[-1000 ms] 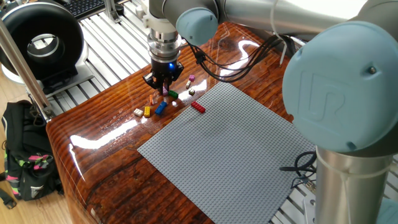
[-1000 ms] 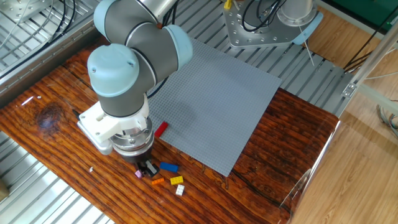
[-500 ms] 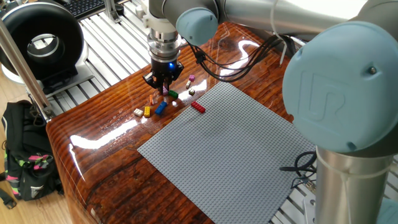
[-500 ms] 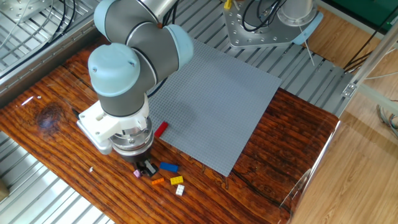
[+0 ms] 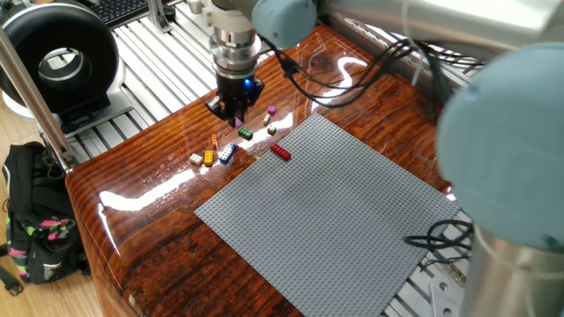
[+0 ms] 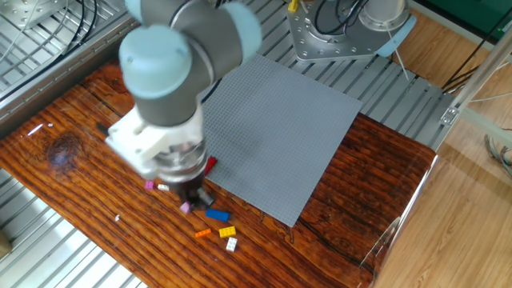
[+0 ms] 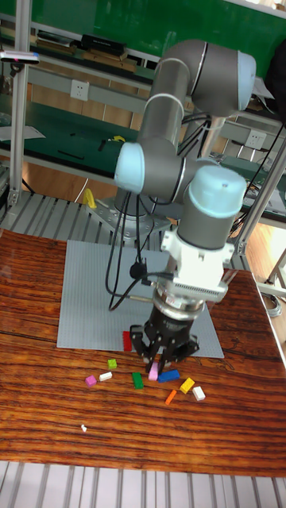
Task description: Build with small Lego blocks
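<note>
My gripper [image 7: 156,367] hangs a little above the wooden table, shut on a small pink Lego block [image 7: 153,371] that shows between the fingertips, also seen as the pink block [image 6: 186,208]. Under and around it lie loose small Lego blocks: green [image 7: 137,380], blue [image 7: 168,376], yellow [image 7: 187,386], orange [image 7: 170,397], white [image 7: 198,392] and red [image 7: 127,340]. In one fixed view the gripper [image 5: 233,113] sits above the green block [image 5: 245,134] and the blue block [image 5: 227,154]; the held block shows at the fingertips there.
The large grey baseplate [image 5: 326,211] lies right beside the blocks, with the red block [image 5: 280,152] at its edge. A purple block [image 7: 90,380], a white one [image 7: 105,376] and a lime one [image 7: 112,363] lie further left. A black round device [image 5: 57,62] stands off the table.
The gripper has risen from the table among the blocks, carrying the pink block up with it. The loose blocks have not moved.
</note>
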